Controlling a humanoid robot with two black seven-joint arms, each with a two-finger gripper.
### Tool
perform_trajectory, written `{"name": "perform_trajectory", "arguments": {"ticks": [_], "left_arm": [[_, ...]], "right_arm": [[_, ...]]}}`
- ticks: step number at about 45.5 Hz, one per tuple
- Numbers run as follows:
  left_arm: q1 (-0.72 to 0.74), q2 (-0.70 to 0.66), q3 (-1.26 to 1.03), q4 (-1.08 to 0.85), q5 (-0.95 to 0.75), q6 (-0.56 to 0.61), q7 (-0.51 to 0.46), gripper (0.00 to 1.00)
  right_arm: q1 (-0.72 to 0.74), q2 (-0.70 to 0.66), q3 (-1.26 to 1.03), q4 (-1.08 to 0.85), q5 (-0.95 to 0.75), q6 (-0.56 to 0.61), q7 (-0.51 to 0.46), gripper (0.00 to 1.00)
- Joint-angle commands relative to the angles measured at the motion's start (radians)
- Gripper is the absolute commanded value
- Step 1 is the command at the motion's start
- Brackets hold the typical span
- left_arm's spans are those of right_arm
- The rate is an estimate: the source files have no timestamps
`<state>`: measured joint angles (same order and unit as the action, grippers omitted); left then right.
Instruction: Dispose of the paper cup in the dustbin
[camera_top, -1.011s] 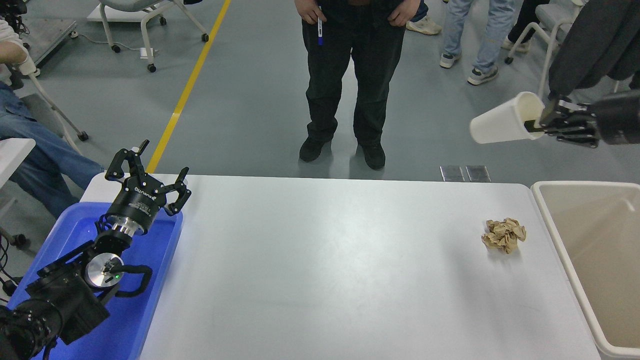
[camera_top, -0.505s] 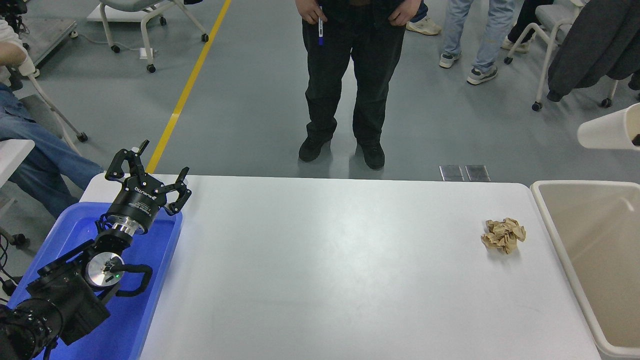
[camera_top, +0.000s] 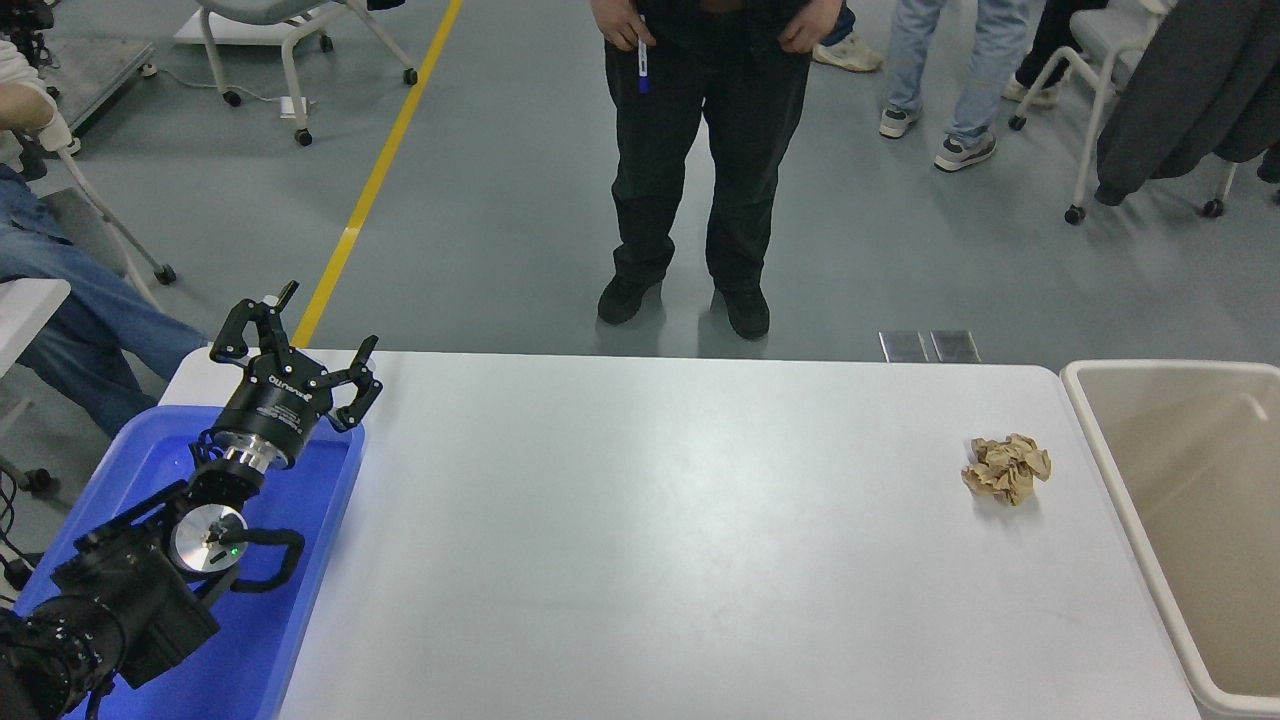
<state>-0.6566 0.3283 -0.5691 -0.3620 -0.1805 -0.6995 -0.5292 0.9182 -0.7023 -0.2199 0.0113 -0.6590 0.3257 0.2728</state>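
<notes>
The beige dustbin (camera_top: 1105, 470) stands at the right end of the white table, partly cut off by the picture's edge; the part of its inside that shows holds nothing. The paper cup is out of view. My right arm and gripper are out of view too. My left gripper (camera_top: 292, 340) is parked at the lower left over the blue tray, its fingers spread open and empty.
A crumpled brown paper ball (camera_top: 1006, 468) lies on the table (camera_top: 650, 520) just left of the dustbin. A blue tray (camera_top: 300, 620) sits at the table's left end under my left arm. A person (camera_top: 705, 150) stands at the far side; others and chairs are behind.
My right gripper carried the paper cup rightward, above the dustbin's far side, and both have left the picture at the right edge. The left arm has not moved.
</notes>
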Motion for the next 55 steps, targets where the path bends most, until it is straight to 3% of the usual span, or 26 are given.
{"name": "perform_trajectory", "arguments": {"ticks": [1,35,55], "left_arm": [[0.0,0.0,0.0,0.0,0.001,0.0,0.0,1.0],[0.0,0.0,0.0,0.0,0.001,0.0,0.0,1.0],[0.0,0.0,0.0,0.0,0.001,0.0,0.0,1.0]], "right_arm": [[-0.085,0.086,-0.003,-0.063,0.096,-0.07,-0.138,0.0],[-0.19,0.279,0.0,-0.079,0.151,-0.171,-0.236,0.0],[-0.208,0.283,-0.007,-0.076,0.211,-0.171,-0.248,0.0]]}}
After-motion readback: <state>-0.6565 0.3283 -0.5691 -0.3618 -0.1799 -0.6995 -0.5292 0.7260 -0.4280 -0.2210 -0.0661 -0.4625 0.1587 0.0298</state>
